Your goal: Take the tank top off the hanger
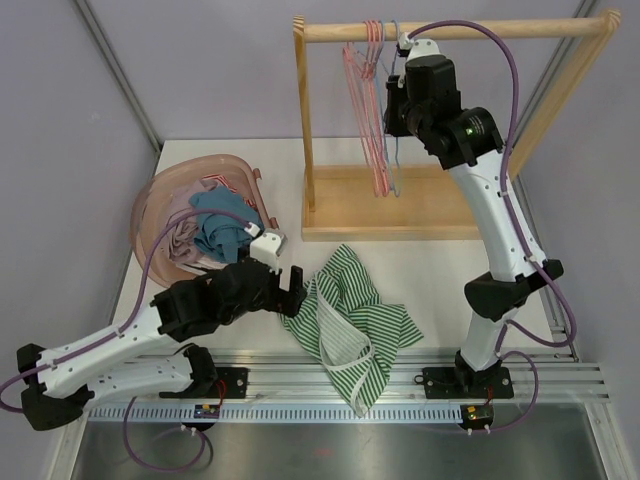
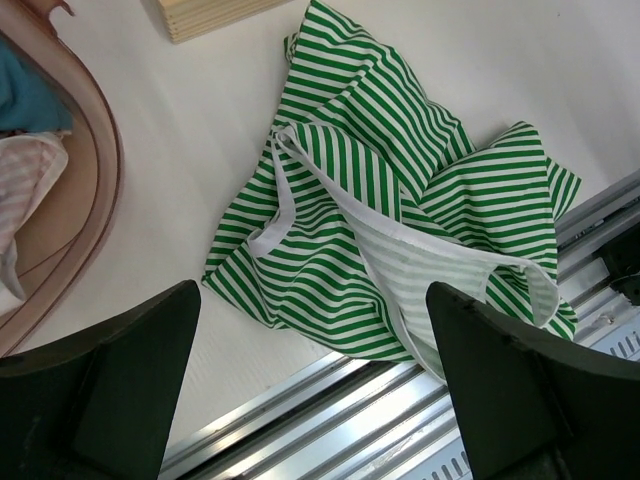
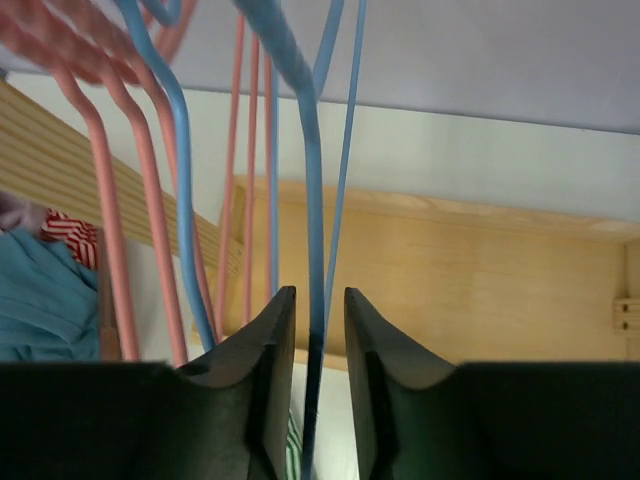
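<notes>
Closest to the lens in your left wrist view are the two dark fingers (image 2: pixel 120 390) of the left gripper (image 2: pixel 312 295), spread wide with nothing held between them. Through that gap you see the green-and-white striped tank top (image 2: pixel 370 190), lying crumpled on the white table (image 2: pixel 200 130) and off the hanger. Its white-trimmed straps and neckline face up. Its near edge spills onto the metal rail (image 2: pixel 300 410) along the table's front.

From the top camera, the garment sits between your two arm bases, just in front of the wooden rack (image 1: pixel 440 205). The left gripper hovers at the garment's left edge. Neither fingertip touches the cloth.

Your right gripper (image 3: pixel 318 300) is up near the rack's rod (image 1: pixel 460 30), among the hangers. Its fingers are drawn close together around one wire of the blue hanger (image 3: pixel 311 200), which runs down through the narrow slot between them. The wire lies against the finger on that view's left, with a thin gap on the other side. You cannot tell whether it is truly clamped. Pink hangers (image 3: pixel 100 200) hang just beside the blue one.

On the table's left side stands a pink basket (image 1: pixel 145 215), just behind your left arm's wrist. It holds a teal garment (image 1: pixel 220 228) and other clothes, and it lies near the tank top without touching it.
</notes>
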